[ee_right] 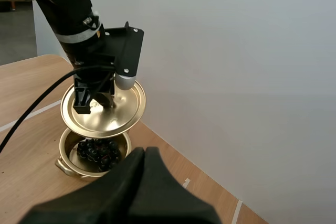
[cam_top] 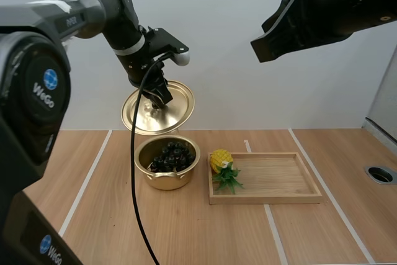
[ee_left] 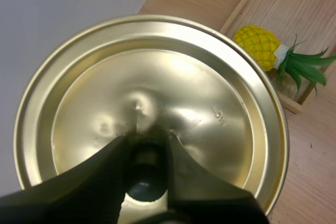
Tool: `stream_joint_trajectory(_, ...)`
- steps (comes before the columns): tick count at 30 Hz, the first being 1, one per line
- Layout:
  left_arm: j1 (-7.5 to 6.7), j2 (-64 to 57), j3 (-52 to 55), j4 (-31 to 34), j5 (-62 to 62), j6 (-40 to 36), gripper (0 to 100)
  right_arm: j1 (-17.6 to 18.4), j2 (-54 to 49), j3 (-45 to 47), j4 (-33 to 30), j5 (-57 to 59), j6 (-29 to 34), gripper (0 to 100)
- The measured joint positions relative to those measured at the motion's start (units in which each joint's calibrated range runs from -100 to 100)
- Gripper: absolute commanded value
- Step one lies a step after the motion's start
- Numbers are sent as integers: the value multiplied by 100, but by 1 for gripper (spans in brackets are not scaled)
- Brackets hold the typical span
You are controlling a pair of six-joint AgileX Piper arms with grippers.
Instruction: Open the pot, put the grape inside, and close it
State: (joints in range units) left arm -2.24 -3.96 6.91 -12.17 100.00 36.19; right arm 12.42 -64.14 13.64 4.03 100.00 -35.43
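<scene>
1 step left by my read: grapes (cam_top: pixel 172 156) are already in the pot (cam_top: pixel 167 182), and the lid (cam_top: pixel 158 108) is not yet on.

Left gripper (cam_top: pixel 158 95) is clamped on the lid's knob (ee_left: pixel 143 174), fingers pinching it from both sides. It holds the lid in the air just above the pot, presumably to leave the mouth free for loading and staged for the drop.

Right gripper (ee_right: pixel 143 153) has its fingers pressed together on nothing. It is raised well apart from the pot, likely parked out of the left arm's way.

Orientation:
- The lid is a round disc, so no long axis.
- Its knob axis is tilted, not vertical. The knob face leans toward the arm bases.
- It needs levelling before it seats on the rim.
- The grapes sit as a dark heap, so I can't tell the bunch's long axis.

A toy pineapple (cam_top: pixel 222 162) lies at the left end of the wooden tray (cam_top: pixel 273 198), beside the pot and clear of the lid's path.
</scene>
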Motion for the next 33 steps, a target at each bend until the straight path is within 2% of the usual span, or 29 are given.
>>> stream_joint_trajectory(16,0,946,78,0,0,107,0,0,0,0,2,0,0,0)
stream_joint_trajectory(25,-277,1038,281,160,0,179,0,0,0,0,2,0,0,0)
stream_joint_trajectory(33,-292,1038,289,381,0,179,0,0,0,0,2,0,0,0)
